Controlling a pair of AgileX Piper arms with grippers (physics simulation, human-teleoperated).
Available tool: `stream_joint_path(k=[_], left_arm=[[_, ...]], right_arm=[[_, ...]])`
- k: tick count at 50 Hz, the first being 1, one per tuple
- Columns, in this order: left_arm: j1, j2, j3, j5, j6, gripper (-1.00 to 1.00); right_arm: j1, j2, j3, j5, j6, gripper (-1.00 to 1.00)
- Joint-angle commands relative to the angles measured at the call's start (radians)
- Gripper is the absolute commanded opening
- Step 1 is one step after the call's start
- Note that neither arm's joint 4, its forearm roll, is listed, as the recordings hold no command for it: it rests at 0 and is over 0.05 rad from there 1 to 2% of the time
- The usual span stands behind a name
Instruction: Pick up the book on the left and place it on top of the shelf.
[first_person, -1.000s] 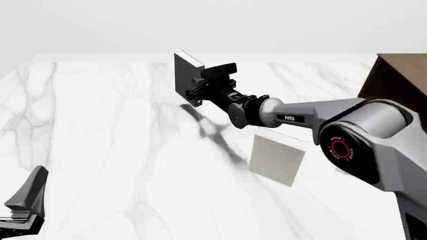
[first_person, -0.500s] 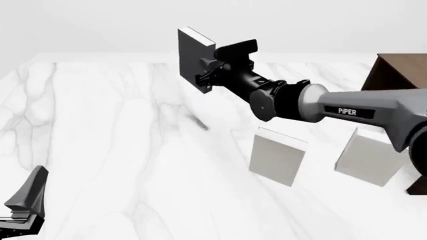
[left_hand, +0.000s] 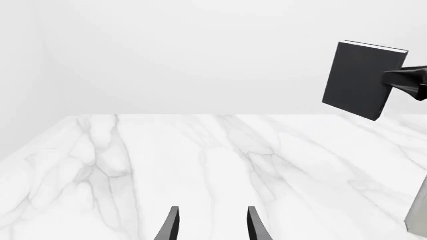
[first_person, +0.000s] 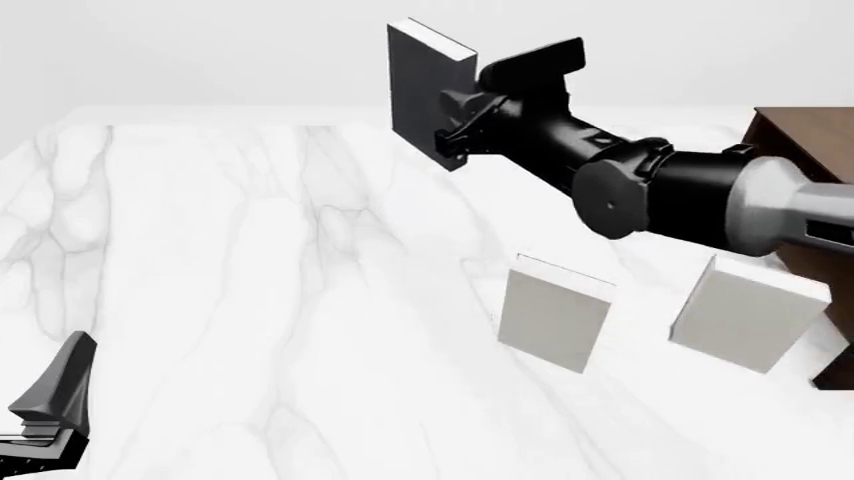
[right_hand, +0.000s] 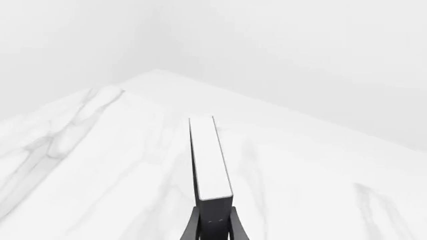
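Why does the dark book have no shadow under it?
Front view: the book is held high by the right gripper, and no shadow shows on the table. Left wrist view: its cover looks flat black, no glare. Nothing is blurry.

Three books are showing in all: one dark grey book (first_person: 424, 88) being held up in the air, and two pale books (first_person: 555, 312) (first_person: 742, 313) standing on the single marble surface (first_person: 240, 300). One brown shelf (first_person: 814, 160) is sitting at the right edge. Two claws are showing, the left claw (first_person: 47, 415) and the right claw (first_person: 461, 125).
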Motion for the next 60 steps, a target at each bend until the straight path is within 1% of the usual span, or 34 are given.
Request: stream_joint_path(k=[1,3,6,14,23,26,36,42,47,60], left_arm=[[0.0,0.0,0.0,0.0,0.0,1.0],[0.0,0.0,0.0,0.0,0.0,1.0],[0.0,0.0,0.0,0.0,0.0,1.0],[0.0,0.0,0.0,0.0,0.0,1.0],[0.0,0.0,0.0,0.0,0.0,1.0],[0.0,0.0,0.0,0.0,0.0,1.0],[0.0,0.0,0.0,0.0,0.0,1.0],[0.0,0.0,0.0,0.0,0.0,1.0],[0.0,0.0,0.0,0.0,0.0,1.0],[0.0,0.0,0.0,0.0,0.0,1.0]], right_arm=[[-0.03,-0.141,0.078,0.03,-0.015,-1.0],[-0.049,-0.159,0.09,0.034,-0.031,-1.0],[-0.061,-0.19,0.11,0.039,-0.04,-1.0],[-0.07,-0.239,0.125,0.073,-0.054,-1.0],[-0.103,-0.323,0.111,0.17,-0.099,-1.0],[-0.109,-0.337,0.11,0.183,-0.105,-1.0],[-0.137,-0.425,0.106,0.269,-0.135,-1.0],[-0.178,-0.483,0.11,0.316,-0.172,-1.0],[-0.191,-0.501,0.107,0.339,-0.181,-1.0],[-0.262,-0.538,0.069,0.407,-0.232,-1.0]])
